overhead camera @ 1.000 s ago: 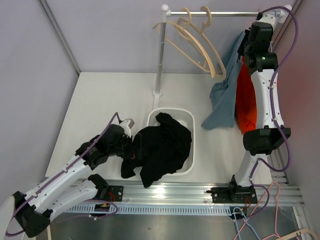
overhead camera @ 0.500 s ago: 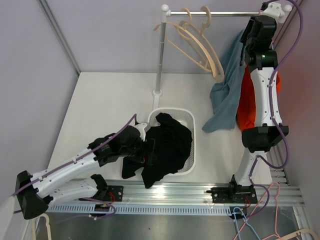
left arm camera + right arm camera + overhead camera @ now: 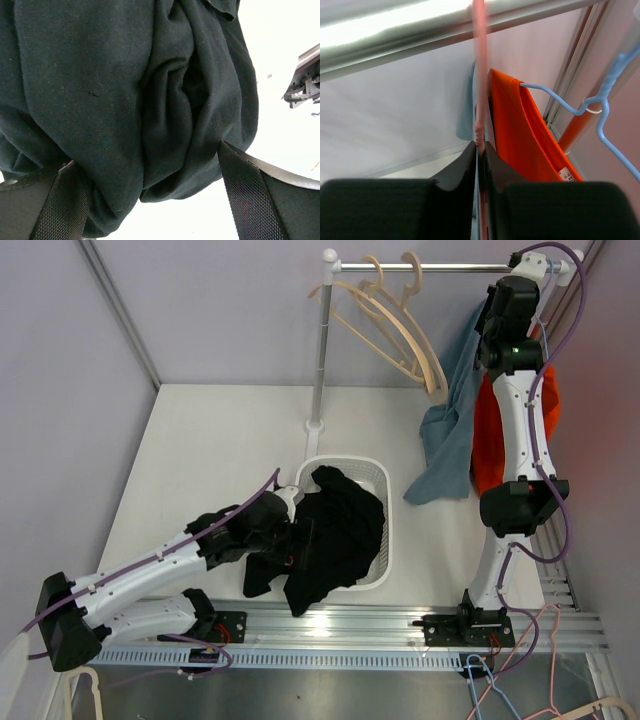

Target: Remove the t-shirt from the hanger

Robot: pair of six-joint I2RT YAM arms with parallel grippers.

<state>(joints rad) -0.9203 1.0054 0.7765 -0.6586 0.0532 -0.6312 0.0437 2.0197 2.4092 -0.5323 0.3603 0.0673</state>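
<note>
Right wrist: orange t-shirt (image 3: 522, 127) label (image 3: 564, 174) unreadable.

Left gripper (image 3: 147, 160) gapes low; right gripper (image 3: 480, 147) pinched up high.

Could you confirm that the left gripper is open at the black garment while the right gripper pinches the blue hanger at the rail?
Not quite: the right gripper pinches a pink wire, not the blue hanger, which hangs beside it, as the right wrist view shows. The rest holds.
</note>
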